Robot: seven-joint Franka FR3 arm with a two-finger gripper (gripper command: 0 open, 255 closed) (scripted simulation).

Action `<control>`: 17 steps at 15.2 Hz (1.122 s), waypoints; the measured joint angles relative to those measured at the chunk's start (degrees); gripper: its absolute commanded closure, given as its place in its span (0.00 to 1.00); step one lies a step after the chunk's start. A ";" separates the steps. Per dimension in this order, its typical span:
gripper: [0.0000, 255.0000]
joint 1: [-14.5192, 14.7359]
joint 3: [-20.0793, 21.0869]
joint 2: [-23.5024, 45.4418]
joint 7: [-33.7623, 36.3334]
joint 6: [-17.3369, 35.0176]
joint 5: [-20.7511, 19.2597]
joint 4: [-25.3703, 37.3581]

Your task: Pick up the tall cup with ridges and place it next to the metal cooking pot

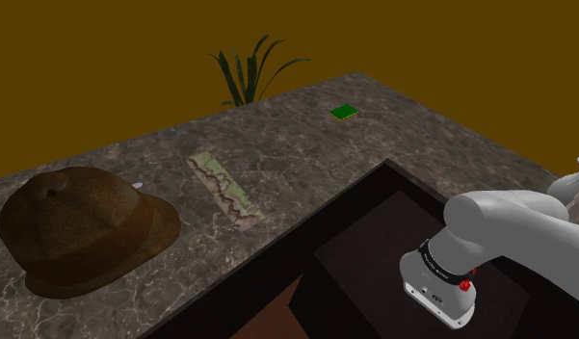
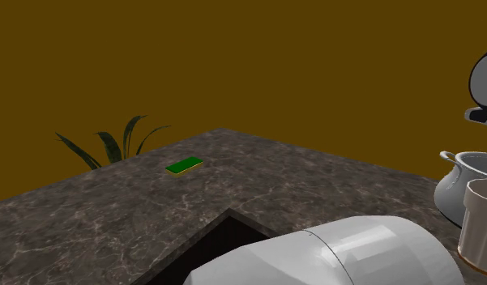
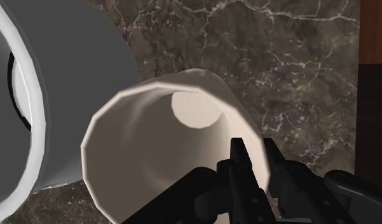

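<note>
**Cup pinched at the rim, close beside the pot**

I have the black two-finger gripper (image 3: 253,146) drawn narrow on the tall cream faceted cup (image 3: 157,146). One finger sits inside the mouth and the other outside, with the wall clasped between them on the side away from the grey round-bodied cooking pot (image 3: 68,83). The cup's long axis runs straight down from the hand, so I look into its mouth to the pale bottom. The pot lies just beside the cup, opposite my fingers; I cannot tell whether their walls touch. In the second exterior view the cup stands upright in front of the pot, but I cannot tell whether its base rests on the dark veined stone counter (image 3: 291,57). I judge the placing nearly done. The coming move should run straight along the cup's axis, since sideways drift of the inner finger could tip the cup into the pot. The dark sunken sink (image 1: 374,241) opens near the arm; the brown brimmed hat (image 1: 80,226), mossy slab (image 1: 224,190) and small green flat pad (image 1: 344,113) lie well apart
</note>
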 measured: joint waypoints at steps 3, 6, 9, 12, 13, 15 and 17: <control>0.00 0.00 0.02 0.00 0.01 0.01 0.00 0.01; 0.00 0.00 0.03 0.00 0.01 0.01 0.00 0.01; 0.00 0.11 3.04 0.50 -0.53 -2.26 2.49 1.86; 0.00 0.19 5.85 0.95 -0.91 -4.39 4.80 3.50; 0.00 0.23 5.92 0.99 -0.92 -4.47 4.89 3.59; 0.00 0.22 6.04 1.00 -0.95 -4.57 4.99 3.67; 0.00 0.22 6.07 1.01 -0.95 -4.60 5.02 3.68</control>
